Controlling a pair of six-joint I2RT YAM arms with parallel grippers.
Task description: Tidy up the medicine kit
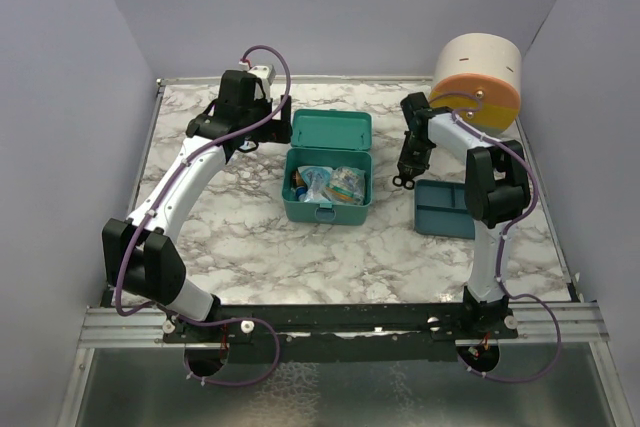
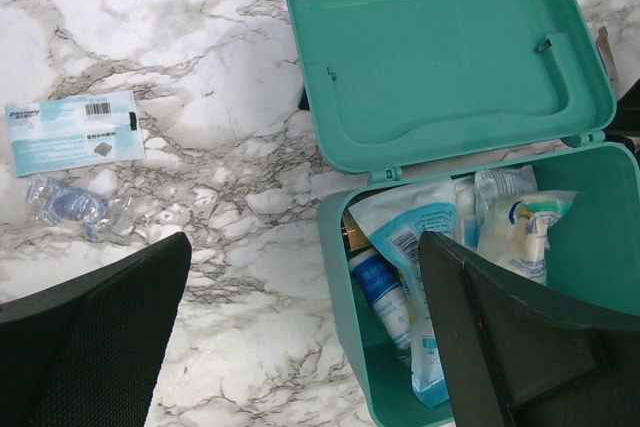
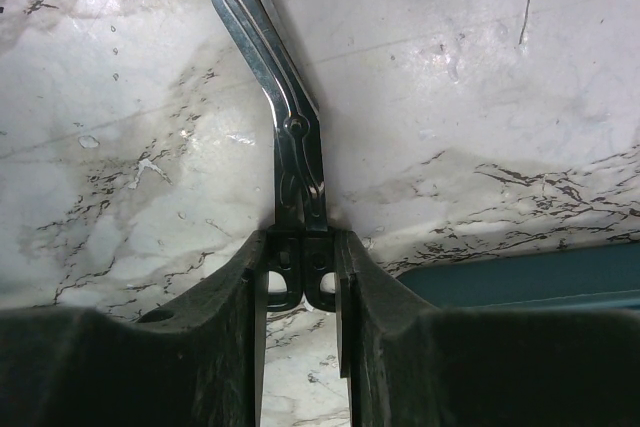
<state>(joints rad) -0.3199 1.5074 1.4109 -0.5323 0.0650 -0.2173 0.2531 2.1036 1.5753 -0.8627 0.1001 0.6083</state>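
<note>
Medicine kit (image 1: 327, 179), teal-green, lies open, lid back, packets inside.

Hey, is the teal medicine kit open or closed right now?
Open. The medicine kit has its lid swung fully back, and packets show inside it.

medicine kit (image 2: 450, 57): smooth teal plastic, faint sheen
table (image 2: 200, 197): marble-patterned, smooth, glossy
scissors (image 3: 285, 137): bright polished metal
packets (image 2: 405, 237) inside kit: glossy, crinkled film
flat packet (image 2: 72, 132) on table: shiny wrap, printed label
</note>
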